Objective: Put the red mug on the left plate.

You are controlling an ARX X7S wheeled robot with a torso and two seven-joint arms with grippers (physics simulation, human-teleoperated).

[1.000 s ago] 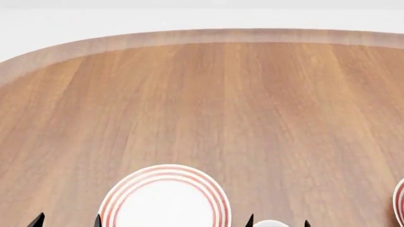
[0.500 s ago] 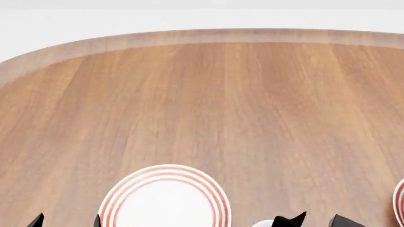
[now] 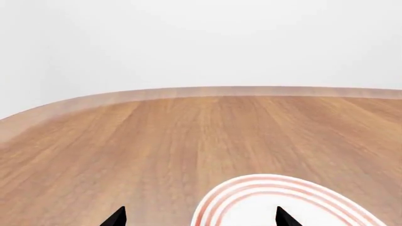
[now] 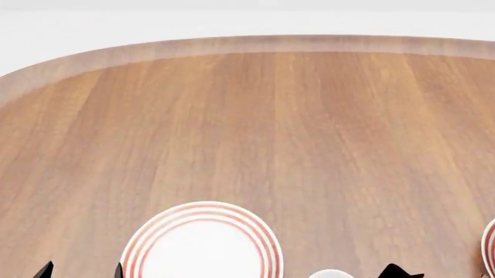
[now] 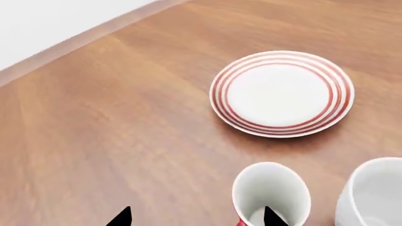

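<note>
I count two ring-rimmed plates on my table: the left plate in part, and a second plate as a sliver at the head view's right edge. Two mugs show near my right claw: the red mug and a white mug, possibly more out of view.

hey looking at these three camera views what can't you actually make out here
- Red mug: right wrist view's edge cuts off its body and handle; the head view shows only a rim sliver.
- Larger white mug: cut by the right wrist view's corner.
- Left plate: its near part runs off the head view.
- Left gripper, right gripper: only the fingertips show.
</note>
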